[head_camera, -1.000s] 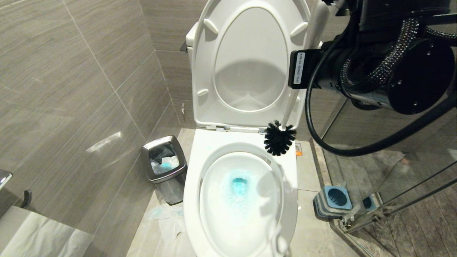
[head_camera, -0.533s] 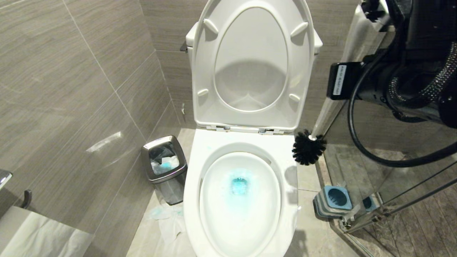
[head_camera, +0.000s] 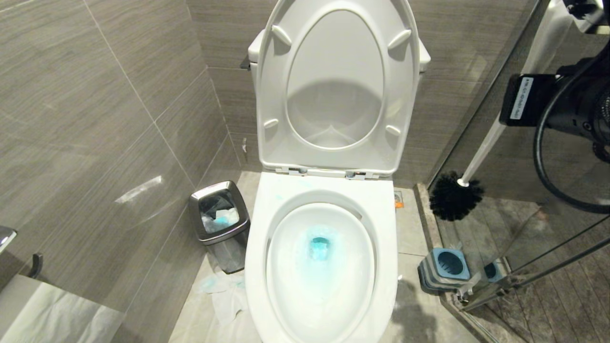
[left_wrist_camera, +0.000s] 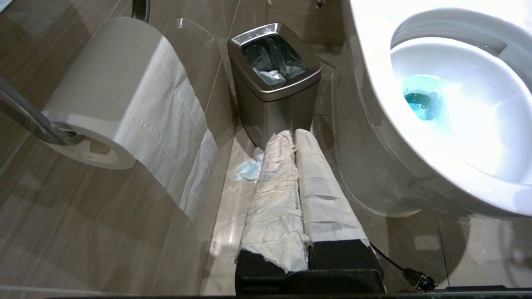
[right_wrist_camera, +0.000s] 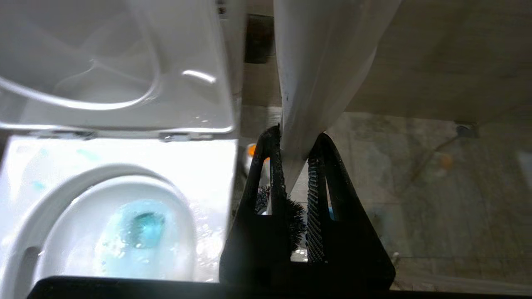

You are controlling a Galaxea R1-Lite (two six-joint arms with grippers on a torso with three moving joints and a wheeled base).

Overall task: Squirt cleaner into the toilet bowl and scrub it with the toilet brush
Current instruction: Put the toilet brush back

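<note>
Nearest, the left gripper (left_wrist_camera: 296,137) is sitting pressed together beside the toilet bowl (head_camera: 381,267) holding turquoise cleaner (head_camera: 318,247), while farther right the right gripper (right_wrist_camera: 296,160) is clamping the toilet brush (head_camera: 469,164) above its holder (head_camera: 445,269).

Hidden and cut off
Toilet brush (head_camera: 481,152) handle top runs out of head view; right gripper (right_wrist_camera: 296,166) hides most bristles in wrist view.

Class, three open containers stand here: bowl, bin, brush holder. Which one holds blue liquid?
The toilet bowl: turquoise cleaner pools inside. The steel bin holds paper; the brush holder looks empty.
</note>
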